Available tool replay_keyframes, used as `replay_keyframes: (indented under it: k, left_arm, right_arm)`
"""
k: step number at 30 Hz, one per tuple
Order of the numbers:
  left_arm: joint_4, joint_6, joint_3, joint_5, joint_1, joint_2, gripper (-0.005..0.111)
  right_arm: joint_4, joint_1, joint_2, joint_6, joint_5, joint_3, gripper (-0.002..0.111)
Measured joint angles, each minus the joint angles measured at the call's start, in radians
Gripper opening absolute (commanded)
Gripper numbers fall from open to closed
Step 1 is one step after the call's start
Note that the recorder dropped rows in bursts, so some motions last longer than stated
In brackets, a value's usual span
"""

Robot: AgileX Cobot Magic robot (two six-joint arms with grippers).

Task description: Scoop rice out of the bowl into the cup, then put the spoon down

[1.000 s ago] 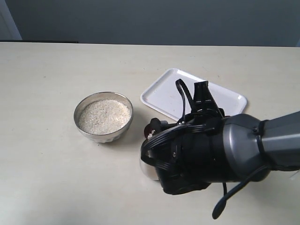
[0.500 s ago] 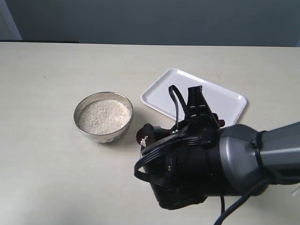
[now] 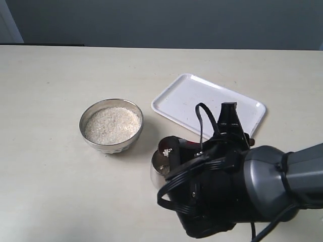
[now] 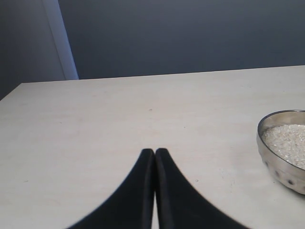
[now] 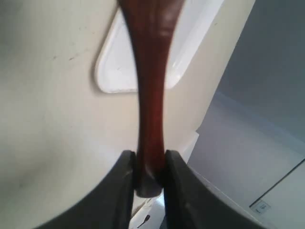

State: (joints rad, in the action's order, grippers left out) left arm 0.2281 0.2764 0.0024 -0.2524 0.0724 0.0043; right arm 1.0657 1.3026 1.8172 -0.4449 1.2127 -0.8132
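The silver bowl [image 3: 111,125] holds a level bed of rice [image 3: 112,124] and also shows in the left wrist view, bowl [image 4: 282,160] with rice [image 4: 289,142]. The steel cup [image 3: 159,169] stands to the bowl's right, half hidden by my right arm. The spoon's dark scoop [image 3: 168,145] hangs tilted over the cup's rim with a few grains on it. My right gripper [image 5: 150,158] is shut on the spoon's reddish-brown handle [image 5: 151,90]. My left gripper [image 4: 155,152] is shut on nothing, over bare table left of the bowl.
A white rectangular tray [image 3: 209,103] lies behind the cup, and also behind the spoon handle in the right wrist view as the tray [image 5: 114,71]. The bulky right arm [image 3: 237,191] covers the table's near right part.
The right arm has rolled and shifted right. The spoon's scoop swung left, then back right over the cup, whose rim now shows. The bowl has not moved.
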Motion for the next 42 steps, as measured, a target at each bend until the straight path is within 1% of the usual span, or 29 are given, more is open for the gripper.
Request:
replay_keyframes:
  k: [4, 15, 23, 29, 42]
  left_arm:
    - [0.0, 0.0, 0.0, 0.0, 0.0, 0.0, 0.001]
    - [0.0, 0.0, 0.0, 0.0, 0.0, 0.0, 0.001]
    - [0.0, 0.0, 0.0, 0.0, 0.0, 0.0, 0.001]
    - [0.0, 0.0, 0.0, 0.0, 0.005, 0.0, 0.001]
    - [0.0, 0.0, 0.0, 0.0, 0.011, 0.0, 0.001]
  right_arm:
    - [0.042, 0.019, 0.0, -0.018, 0.0, 0.0, -0.001]
    - [0.038, 0.031, 0.0, -0.141, -0.002, 0.022, -0.001]
    - [0.035, 0.088, 0.0, -0.211, -0.002, 0.027, -0.001]
    - [0.024, 0.09, 0.0, -0.248, -0.002, 0.041, -0.001]
    - [0.039, 0.09, 0.0, -0.263, -0.002, 0.042, -0.001]
